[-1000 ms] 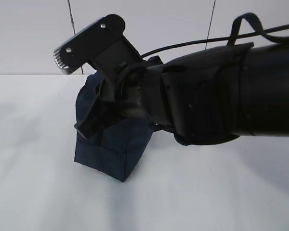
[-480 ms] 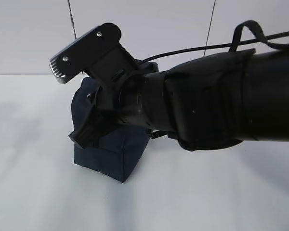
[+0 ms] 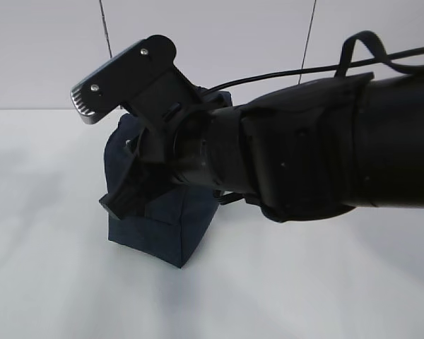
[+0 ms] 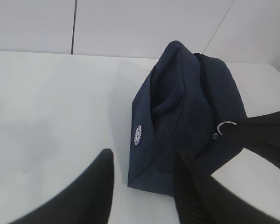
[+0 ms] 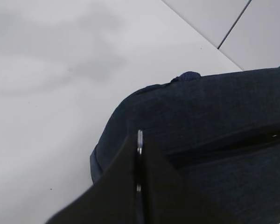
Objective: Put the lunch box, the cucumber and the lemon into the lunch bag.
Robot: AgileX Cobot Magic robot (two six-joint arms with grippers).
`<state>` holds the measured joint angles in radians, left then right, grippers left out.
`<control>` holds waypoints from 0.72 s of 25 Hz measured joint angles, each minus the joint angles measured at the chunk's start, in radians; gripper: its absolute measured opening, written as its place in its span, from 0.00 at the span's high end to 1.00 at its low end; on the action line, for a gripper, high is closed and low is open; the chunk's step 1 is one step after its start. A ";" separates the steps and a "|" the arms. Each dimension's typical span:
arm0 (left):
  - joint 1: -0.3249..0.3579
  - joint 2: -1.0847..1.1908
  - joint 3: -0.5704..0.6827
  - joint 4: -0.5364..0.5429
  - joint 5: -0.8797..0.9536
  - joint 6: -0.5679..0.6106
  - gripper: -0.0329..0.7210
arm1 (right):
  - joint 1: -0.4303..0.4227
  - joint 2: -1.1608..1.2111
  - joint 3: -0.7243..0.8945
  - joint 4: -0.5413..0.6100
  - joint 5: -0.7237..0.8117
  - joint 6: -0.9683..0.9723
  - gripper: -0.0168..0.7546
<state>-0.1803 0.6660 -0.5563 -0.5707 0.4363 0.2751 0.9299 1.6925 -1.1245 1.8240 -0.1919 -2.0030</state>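
The lunch bag [image 4: 186,107], dark navy fabric, stands on the white table with its logo end towards my left wrist camera. My left gripper [image 4: 144,156] is open just short of that end, and nothing is between its fingers [image 4: 95,186]. In the exterior view the right arm fills the right and middle. Its gripper [image 3: 134,154] is shut at the lunch bag [image 3: 162,233]. My right gripper [image 5: 139,140] is shut on the silver zipper ring [image 5: 139,139] on top of the bag [image 5: 200,116]. The left wrist view shows that ring [image 4: 226,126] too. The lunch box, cucumber and lemon are out of view.
White table [image 3: 56,282] runs to a tiled wall [image 3: 42,49] behind the bag. A black cable [image 3: 283,68] loops above the arm. The big arm hides the bag's top in the exterior view.
In the exterior view the arm and its shut fingers have shifted a little to the left. The bag's upper left side has been drawn left with them.
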 joint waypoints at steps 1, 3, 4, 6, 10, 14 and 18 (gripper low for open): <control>0.000 0.000 0.000 -0.003 -0.004 0.000 0.55 | 0.000 0.000 0.000 0.000 0.000 0.000 0.97; 0.000 0.000 0.000 -0.004 -0.016 0.000 0.55 | 0.000 0.000 0.000 0.000 -0.009 0.000 0.97; 0.000 0.000 0.000 -0.004 -0.018 0.000 0.55 | 0.000 0.000 0.000 0.000 -0.016 0.000 0.97; 0.000 0.000 0.000 -0.004 -0.019 0.000 0.55 | 0.000 0.000 0.000 0.000 -0.034 0.000 0.97; 0.000 0.000 0.000 -0.020 -0.021 0.000 0.55 | 0.000 0.000 0.000 0.000 -0.059 0.000 0.97; 0.000 0.000 0.000 -0.049 -0.021 0.000 0.55 | 0.000 0.000 0.000 0.000 -0.064 0.000 0.97; 0.000 0.001 0.000 -0.053 -0.023 0.000 0.55 | 0.000 0.000 0.000 0.000 -0.029 0.000 0.97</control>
<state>-0.1803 0.6669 -0.5563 -0.6237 0.4134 0.2751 0.9299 1.6925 -1.1245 1.8240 -0.2211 -2.0030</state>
